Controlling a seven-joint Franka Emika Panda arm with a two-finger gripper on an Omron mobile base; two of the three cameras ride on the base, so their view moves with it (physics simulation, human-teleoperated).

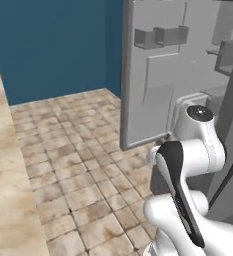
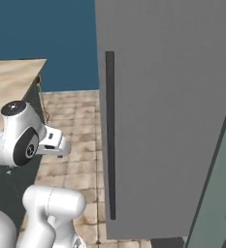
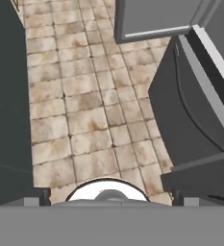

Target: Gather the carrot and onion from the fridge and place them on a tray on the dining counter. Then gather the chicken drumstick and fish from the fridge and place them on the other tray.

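Fridge door: you see the open fridge door [image 1: 148, 90] swung out on the far right in the left base view, its inner side facing you, with grey door shelves [image 1: 160, 36] near its top.
Fridge front: in the right base view the open fridge door's grey outer side with a long dark vertical handle [image 2: 110, 135] stands just right of your arm.
Table: the beige table [image 1: 5, 170] runs down the left edge of the left base view; its far corner [image 2: 12, 82] shows at upper left in the right base view.
Floor: tan tiles [image 3: 84, 110] lie below the hand, between dark cabinet fronts.
Jaws: spread as wide as they go, holding nothing.
Carrot, onion, drumstick, fish: you cannot tell where they sit.
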